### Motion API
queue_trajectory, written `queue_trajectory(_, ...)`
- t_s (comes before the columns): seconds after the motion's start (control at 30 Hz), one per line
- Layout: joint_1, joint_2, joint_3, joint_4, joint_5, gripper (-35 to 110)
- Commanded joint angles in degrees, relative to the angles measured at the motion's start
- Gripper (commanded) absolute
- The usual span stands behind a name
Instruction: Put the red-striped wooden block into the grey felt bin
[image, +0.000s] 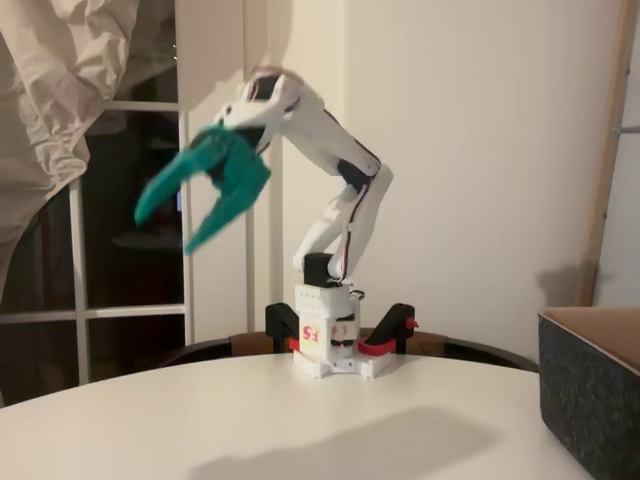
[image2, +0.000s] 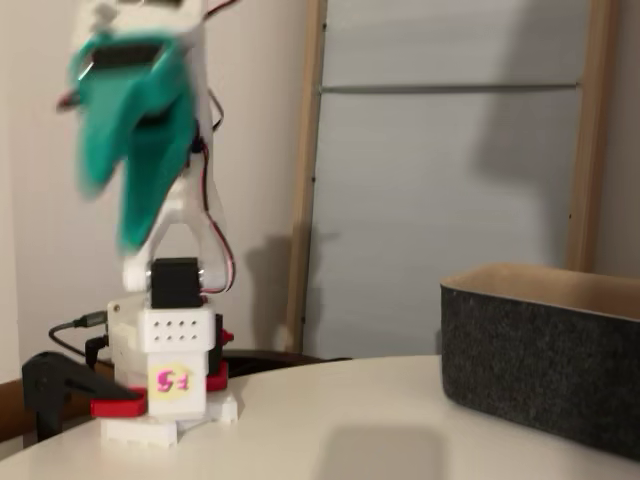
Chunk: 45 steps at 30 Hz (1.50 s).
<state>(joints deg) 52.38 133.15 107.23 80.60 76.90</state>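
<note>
Grey felt bin (image2: 540, 370) sat at the table's (image: 300, 420) right edge in both fixed views with its inside hidden, teal gripper (image: 170, 225) was raised high, fingers spread and empty, red-striped wooden block nowhere visible, so progress couldn't be judged.

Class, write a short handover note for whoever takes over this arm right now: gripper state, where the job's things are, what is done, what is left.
Gripper: raised high above the table, teal fingers spread open, nothing between them; slightly blurred in both fixed views.
Bin: the grey felt bin stands on the table at the right edge of both fixed views, apart from the arm's base.
Block: I cannot place it from these views; the inside of the bin is hidden.
Done: cannot confirm the drop.
Left: find the block, check the bin; if it is not inside, pick it up and place it there.
</note>
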Motion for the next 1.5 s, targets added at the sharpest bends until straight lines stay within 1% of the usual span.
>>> queue_trajectory(0.0,2.1,1.8,8.3,-0.4,-2.0,27)
queue_trajectory(0.07,2.0,2.5,14.9,-4.5,-2.5,27)
queue_trajectory(0.1,2.0,3.4,19.0,-8.3,-2.4,27)
queue_trajectory(0.27,2.1,8.8,37.4,-31.8,-0.9,25)
queue_trajectory(0.37,2.2,14.2,43.9,-38.7,-0.5,23)
queue_trajectory(0.53,3.1,26.2,47.4,-39.5,2.3,19)
queue_trajectory(0.8,6.0,44.7,49.9,-39.3,9.6,15)
queue_trajectory(0.97,6.6,53.3,55.7,-39.2,10.6,15)
queue_trajectory(1.1,6.5,57.6,63.7,-39.2,10.5,17)
queue_trajectory(1.27,6.4,59.9,72.3,-39.3,7.3,19)
queue_trajectory(1.47,6.2,60.3,72.9,-35.1,7.1,10)
